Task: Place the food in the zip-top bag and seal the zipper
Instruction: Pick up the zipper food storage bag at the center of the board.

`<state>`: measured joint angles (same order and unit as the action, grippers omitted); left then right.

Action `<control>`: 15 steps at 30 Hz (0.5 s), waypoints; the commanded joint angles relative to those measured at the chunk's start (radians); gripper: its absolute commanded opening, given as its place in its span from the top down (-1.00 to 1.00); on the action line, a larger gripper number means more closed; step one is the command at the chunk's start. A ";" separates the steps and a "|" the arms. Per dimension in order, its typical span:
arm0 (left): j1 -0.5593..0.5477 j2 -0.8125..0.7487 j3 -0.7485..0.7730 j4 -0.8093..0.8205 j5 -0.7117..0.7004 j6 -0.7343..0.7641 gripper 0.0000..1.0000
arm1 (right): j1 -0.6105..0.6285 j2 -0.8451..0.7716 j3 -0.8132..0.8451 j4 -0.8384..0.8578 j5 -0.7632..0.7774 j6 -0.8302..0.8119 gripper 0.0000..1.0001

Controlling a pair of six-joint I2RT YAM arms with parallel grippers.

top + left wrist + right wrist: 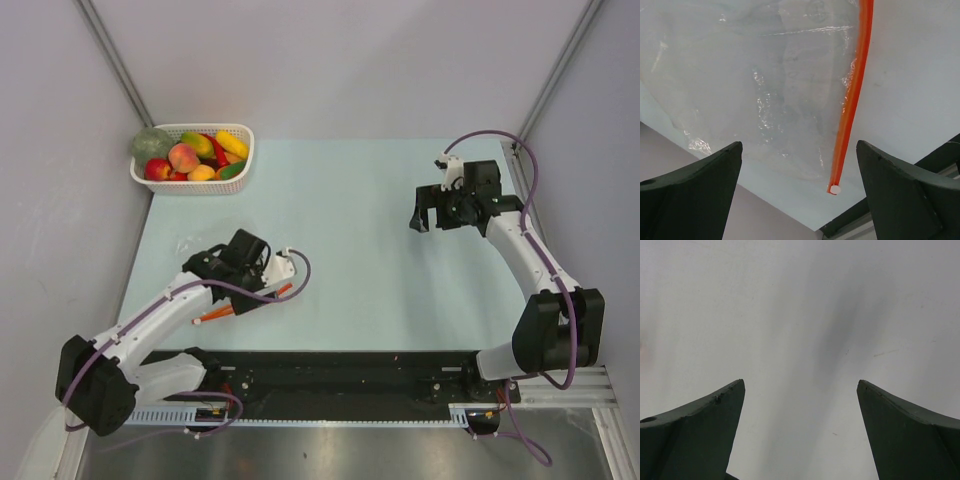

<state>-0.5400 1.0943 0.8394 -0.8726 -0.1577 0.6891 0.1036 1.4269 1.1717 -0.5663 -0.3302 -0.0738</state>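
L claw (222, 262) (799, 145) is spread wide, nothing held, both dark fingers (695, 185) apart with the bag (765, 85) showing in the gap between them. The bag lies flat and crinkly on the table (350, 250) right under and ahead of this claw; I can't tell if a finger touches it. The zipper (852, 95) (213, 316) runs along the bag's edge nearer my right-hand finger in the wrist view, going from far ahead back toward me. Its white slider end (835, 189) sits just inside that finger, close to the table's near edge. Through the clear plastic I see only table, no food inside, and I can't tell whether the mouth is open or closed.

The food (185, 157) is well ahead of the L claw, piled in the white basket (245, 150) at the far left corner: red, green, yellow and orange pieces, well apart from the bag.

R claw (432, 215) (800, 382) is also wide and empty. It hangs over bare table on the right side, well apart from bag and basket, w/ only pale surface between its fingers (905, 430)
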 commanded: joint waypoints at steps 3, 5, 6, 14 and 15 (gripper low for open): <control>-0.086 -0.004 -0.114 0.076 -0.103 -0.022 -0.99 | 0.007 0.000 -0.018 0.037 -0.006 0.019 -1.00; -0.100 0.003 -0.135 0.093 -0.118 -0.029 -0.99 | 0.007 0.007 -0.020 0.039 -0.006 0.022 -1.00; -0.101 0.004 -0.163 0.133 -0.138 -0.030 -0.99 | 0.007 0.012 -0.020 0.042 -0.006 0.023 -0.99; -0.104 0.045 -0.246 0.288 -0.272 0.007 -0.86 | 0.005 0.021 -0.023 0.048 -0.015 0.029 -0.99; -0.104 0.052 -0.252 0.312 -0.279 0.015 -0.80 | 0.007 0.021 -0.024 0.051 -0.013 0.029 -1.00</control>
<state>-0.6376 1.1275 0.6109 -0.6693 -0.3630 0.6830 0.1036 1.4487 1.1515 -0.5533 -0.3309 -0.0555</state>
